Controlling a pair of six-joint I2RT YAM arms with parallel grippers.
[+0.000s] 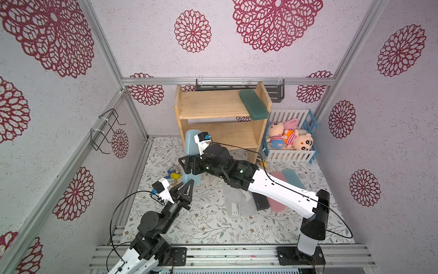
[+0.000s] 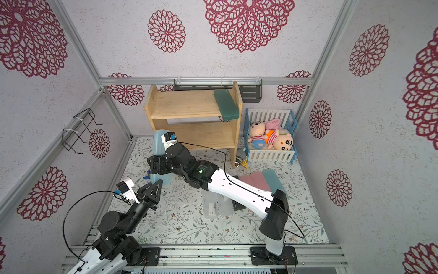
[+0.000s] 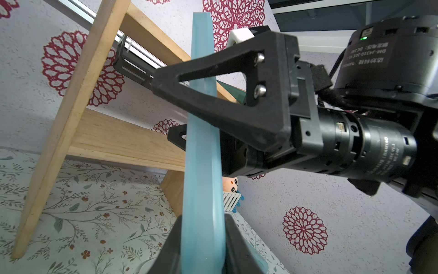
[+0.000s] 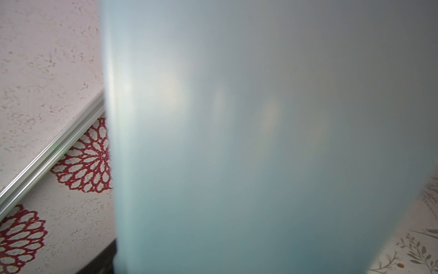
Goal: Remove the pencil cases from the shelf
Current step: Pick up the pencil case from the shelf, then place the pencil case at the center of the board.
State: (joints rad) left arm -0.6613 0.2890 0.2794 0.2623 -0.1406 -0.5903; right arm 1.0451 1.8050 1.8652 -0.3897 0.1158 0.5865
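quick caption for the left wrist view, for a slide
Left gripper, jaws shut on a light blue pencil case; right gripper, jaws straddling it farther along; wooden shelf behind.

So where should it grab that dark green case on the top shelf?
Probably its front end: the dark green case juts past the shelf's front edge, so that end is free above and below. Come from the front, since the side panel runs along one long edge.

At centre frame, a light blue pencil case (image 1: 190, 144) is held on end before the shelf (image 1: 213, 104), straddled by the right pincer (image 1: 187, 164) and pinched low by the left pincer (image 1: 188, 184).
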